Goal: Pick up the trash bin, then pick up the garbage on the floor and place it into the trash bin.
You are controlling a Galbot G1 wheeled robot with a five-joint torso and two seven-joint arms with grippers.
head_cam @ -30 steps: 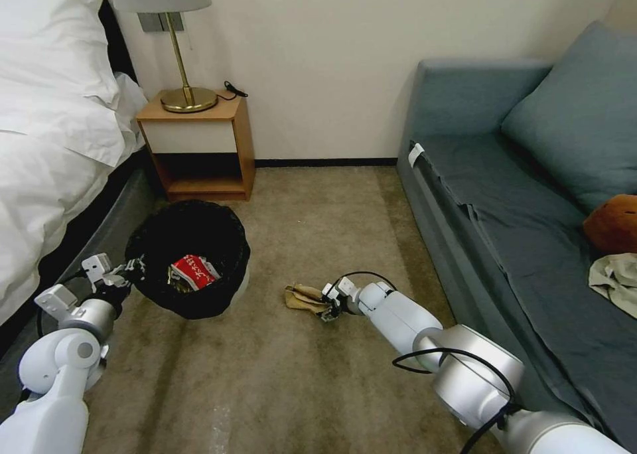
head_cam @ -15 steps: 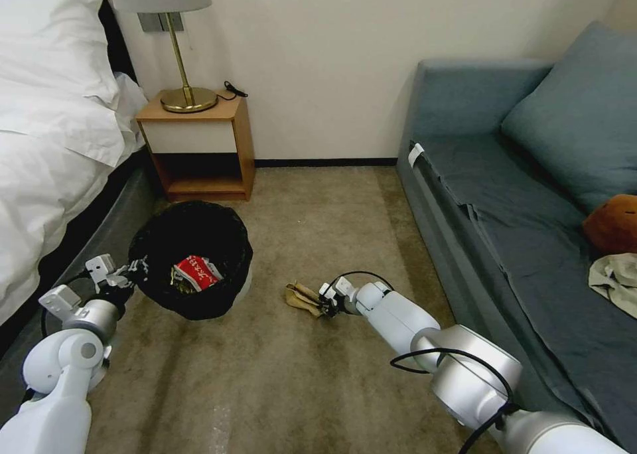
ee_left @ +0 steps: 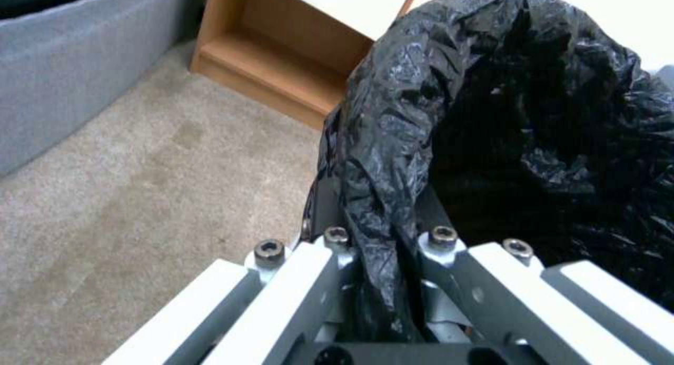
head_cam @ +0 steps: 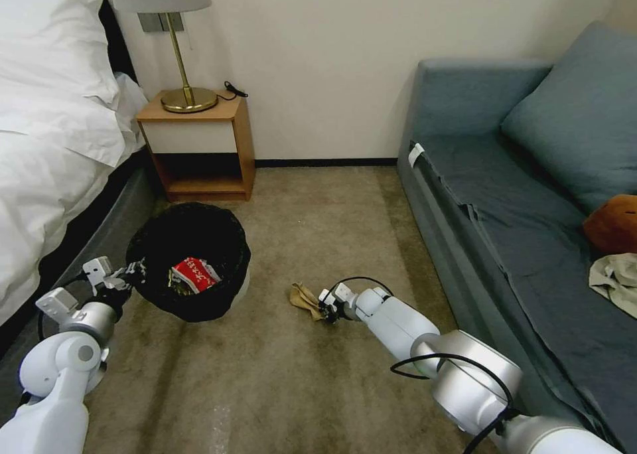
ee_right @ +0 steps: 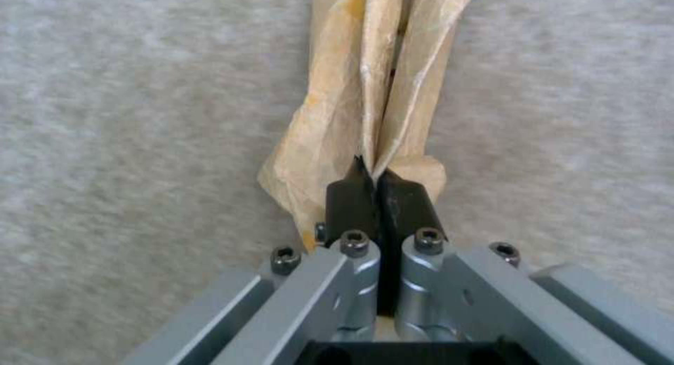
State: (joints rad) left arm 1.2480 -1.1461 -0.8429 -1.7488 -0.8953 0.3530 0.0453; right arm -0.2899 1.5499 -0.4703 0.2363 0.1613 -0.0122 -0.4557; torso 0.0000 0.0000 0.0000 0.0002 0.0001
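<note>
Two claws are busy. From our head view, our left claw grips the trash bin by its rim near the bed, left of our right claw. Left wrist view: bag liner pinched between closed fingers. Right wrist view: fingers clamp the paper bag, whose long axis runs straight ahead over the floor.

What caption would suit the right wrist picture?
Right gripper, jaws shut on a fold of the crumpled tan paper bag, above the carpet.

Head camera looks down; wrist cameras close (claw-level) over carpet.
</note>
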